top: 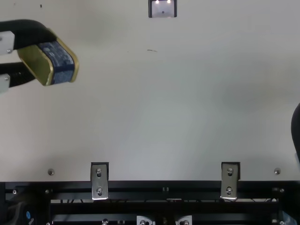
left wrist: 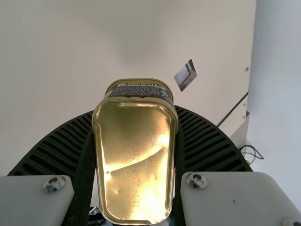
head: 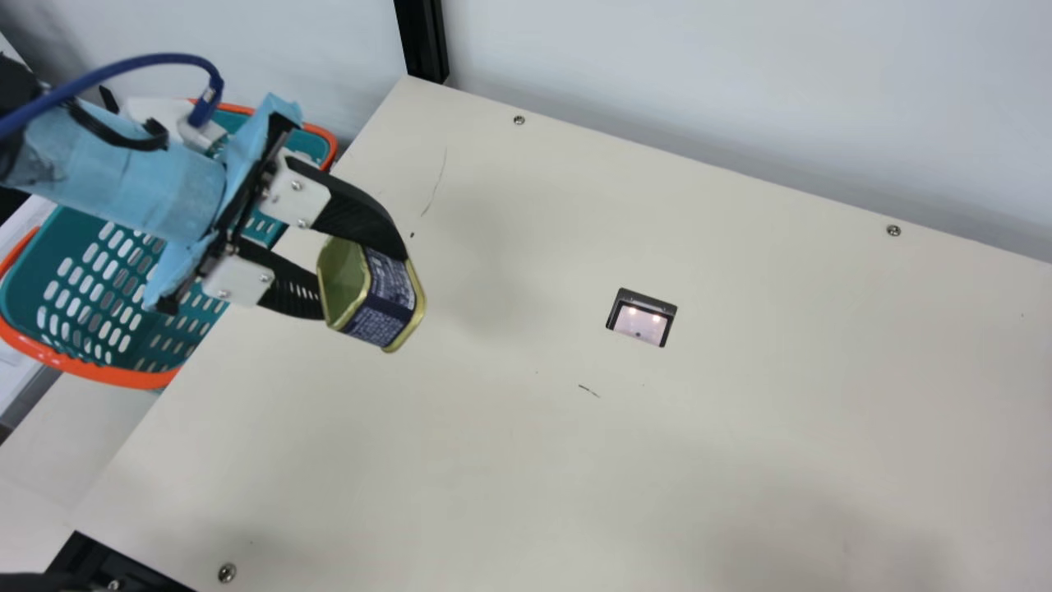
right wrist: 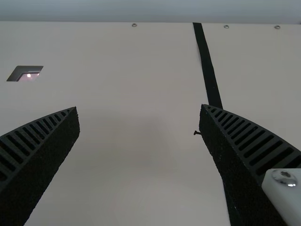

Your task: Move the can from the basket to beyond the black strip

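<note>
The left gripper has the can clamped between its black ribbed fingers, out past the teal basket and over the cream table — tilted, with a gold end facing back toward the gripper. At the top view's right edge, the dark sliver looks to be part of the right gripper, though little of it shows; in its own wrist view its fingers stand wide apart with nothing between them, the black strip running behind one fingertip.
</note>
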Action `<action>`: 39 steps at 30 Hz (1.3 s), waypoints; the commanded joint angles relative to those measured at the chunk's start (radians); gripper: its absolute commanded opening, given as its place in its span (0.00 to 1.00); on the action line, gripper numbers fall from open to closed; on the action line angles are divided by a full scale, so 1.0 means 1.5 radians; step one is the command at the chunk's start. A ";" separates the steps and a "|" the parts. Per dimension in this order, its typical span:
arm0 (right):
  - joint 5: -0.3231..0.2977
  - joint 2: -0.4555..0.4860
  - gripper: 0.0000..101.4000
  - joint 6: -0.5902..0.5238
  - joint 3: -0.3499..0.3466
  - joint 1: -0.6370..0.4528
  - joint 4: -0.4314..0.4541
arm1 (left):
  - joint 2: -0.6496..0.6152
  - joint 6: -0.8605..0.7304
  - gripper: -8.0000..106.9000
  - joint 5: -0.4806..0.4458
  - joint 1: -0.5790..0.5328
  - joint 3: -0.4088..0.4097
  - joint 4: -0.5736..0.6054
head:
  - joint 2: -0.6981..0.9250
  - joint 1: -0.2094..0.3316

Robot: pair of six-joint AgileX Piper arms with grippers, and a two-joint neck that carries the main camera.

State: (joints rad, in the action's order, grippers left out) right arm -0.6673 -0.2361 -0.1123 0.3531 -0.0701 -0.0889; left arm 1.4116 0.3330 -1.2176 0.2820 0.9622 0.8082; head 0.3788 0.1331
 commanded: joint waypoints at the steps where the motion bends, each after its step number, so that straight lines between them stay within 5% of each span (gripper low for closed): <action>1: 0.000 0.000 1.00 0.000 0.000 0.000 0.000 | 0.004 0.001 0.16 -0.002 0.002 -0.015 0.017 | 0.008 0.021; 28: 0.000 0.000 1.00 0.000 0.000 0.000 0.000 | 0.008 0.006 0.16 0.000 0.012 -0.031 0.038 | 0.008 0.021; 39: 0.000 0.000 1.00 0.000 0.000 0.000 0.000 | -0.030 -0.049 0.16 0.053 -0.043 -0.005 -0.045 | -0.058 -0.001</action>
State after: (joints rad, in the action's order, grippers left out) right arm -0.6673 -0.2361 -0.1123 0.3531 -0.0701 -0.0889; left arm 1.3732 0.2708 -1.1513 0.2309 0.9514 0.7637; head 0.3020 0.1280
